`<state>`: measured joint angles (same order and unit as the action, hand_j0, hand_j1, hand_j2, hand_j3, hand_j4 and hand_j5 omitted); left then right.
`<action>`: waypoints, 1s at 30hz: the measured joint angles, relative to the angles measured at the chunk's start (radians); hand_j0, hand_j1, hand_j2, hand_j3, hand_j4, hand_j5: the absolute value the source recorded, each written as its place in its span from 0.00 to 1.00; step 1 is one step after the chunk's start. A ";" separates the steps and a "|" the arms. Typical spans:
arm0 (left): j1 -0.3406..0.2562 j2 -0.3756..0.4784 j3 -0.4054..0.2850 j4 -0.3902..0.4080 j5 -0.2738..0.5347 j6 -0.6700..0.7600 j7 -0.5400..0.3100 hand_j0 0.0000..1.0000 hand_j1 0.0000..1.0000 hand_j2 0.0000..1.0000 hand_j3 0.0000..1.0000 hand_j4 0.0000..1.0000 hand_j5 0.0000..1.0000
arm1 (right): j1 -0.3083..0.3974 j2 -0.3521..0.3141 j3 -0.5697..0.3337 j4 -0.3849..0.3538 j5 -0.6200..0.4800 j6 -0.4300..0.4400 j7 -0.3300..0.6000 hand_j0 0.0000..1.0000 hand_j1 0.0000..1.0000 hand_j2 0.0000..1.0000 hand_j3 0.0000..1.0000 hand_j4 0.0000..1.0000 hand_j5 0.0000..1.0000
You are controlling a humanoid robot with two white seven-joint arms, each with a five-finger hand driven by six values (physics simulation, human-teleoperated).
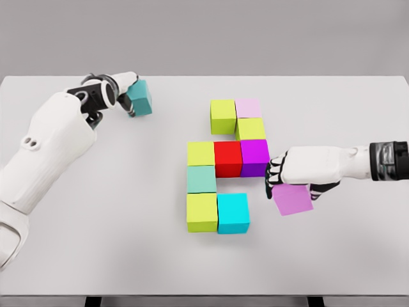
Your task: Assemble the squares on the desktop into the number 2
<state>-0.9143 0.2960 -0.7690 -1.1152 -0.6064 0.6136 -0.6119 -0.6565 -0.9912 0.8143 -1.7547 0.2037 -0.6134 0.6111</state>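
Left hand [118,93] gripping teal cube [140,98], right hand [305,171] gripping violet cube [293,199], cube cluster [227,165] between

Left robot hand [123,89] curled closed, raised, right robot hand [295,174] clenched, palm down

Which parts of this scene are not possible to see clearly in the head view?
- Left hand: fingertips hidden behind the teal cube.
- Right hand: the fingers' contact on the violet cube is hidden under its palm.
- Both arms: cut off by the picture edges.
- Table: legs cut off at the bottom edge.
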 measured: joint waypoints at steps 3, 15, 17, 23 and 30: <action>0.003 0.000 -0.003 -0.019 0.000 0.000 0.000 0.49 0.49 0.49 0.49 0.49 0.49 | -0.002 0.013 0.006 0.000 0.000 0.000 0.000 0.51 0.51 0.51 0.51 0.51 0.51; 0.043 -0.021 -0.007 -0.109 -0.016 0.001 0.000 0.49 0.49 0.49 0.49 0.49 0.49 | -0.014 0.043 0.039 -0.001 0.000 0.000 0.000 1.00 1.00 1.00 1.00 1.00 1.00; 0.044 -0.021 -0.007 -0.130 -0.022 0.000 0.000 0.49 0.49 0.49 0.49 0.49 0.49 | -0.017 0.043 0.034 -0.001 0.000 0.000 0.000 1.00 1.00 1.00 1.00 1.00 1.00; 0.051 -0.043 -0.008 -0.156 -0.046 0.000 0.000 0.49 0.49 0.49 0.49 0.49 0.49 | -0.023 0.004 -0.015 0.000 -0.001 0.000 0.000 1.00 1.00 1.00 1.00 1.00 1.00; 0.064 -0.072 -0.008 -0.162 -0.054 0.000 0.000 0.48 0.48 0.48 0.48 0.48 0.48 | -0.002 -0.201 -0.087 0.001 -0.003 0.000 0.000 1.00 1.00 1.00 1.00 1.00 1.00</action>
<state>-0.8499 0.2239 -0.7766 -1.2770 -0.6600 0.6139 -0.6119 -0.6581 -1.1924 0.7268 -1.7532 0.2004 -0.6130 0.6111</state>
